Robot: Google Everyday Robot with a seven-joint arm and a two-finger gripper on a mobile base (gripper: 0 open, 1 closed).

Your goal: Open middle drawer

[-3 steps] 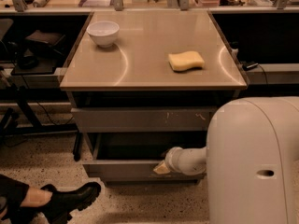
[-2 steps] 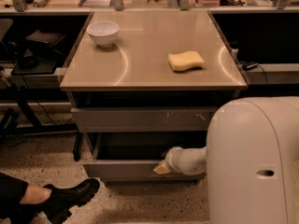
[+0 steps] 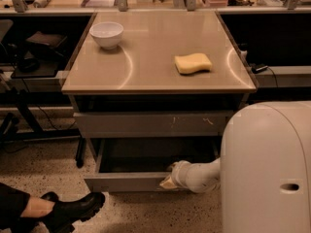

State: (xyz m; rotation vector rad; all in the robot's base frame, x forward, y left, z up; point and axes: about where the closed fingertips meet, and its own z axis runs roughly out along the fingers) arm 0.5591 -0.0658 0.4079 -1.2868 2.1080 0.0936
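The middle drawer (image 3: 125, 182) is pulled out from the cabinet, below the taller grey front with pale scratch marks (image 3: 150, 124). Its plain grey front faces me and its dark inside (image 3: 150, 157) shows above it. My gripper (image 3: 167, 181) is at the right part of the drawer front's top edge, on the end of my white forearm (image 3: 201, 175). The gripper's tip lies against the front, with the wrist over the drawer's opening. The lowest front is hidden.
A white bowl (image 3: 107, 34) and a yellow sponge (image 3: 193, 63) sit on the cabinet's tan top (image 3: 146, 67). My white body (image 3: 267, 169) fills the lower right. A person's black boot (image 3: 73, 210) is held up off the floor at lower left. Dark desks flank the cabinet.
The person's boot and leg at lower left have shifted slightly. My gripper and the drawer have moved slightly toward me.
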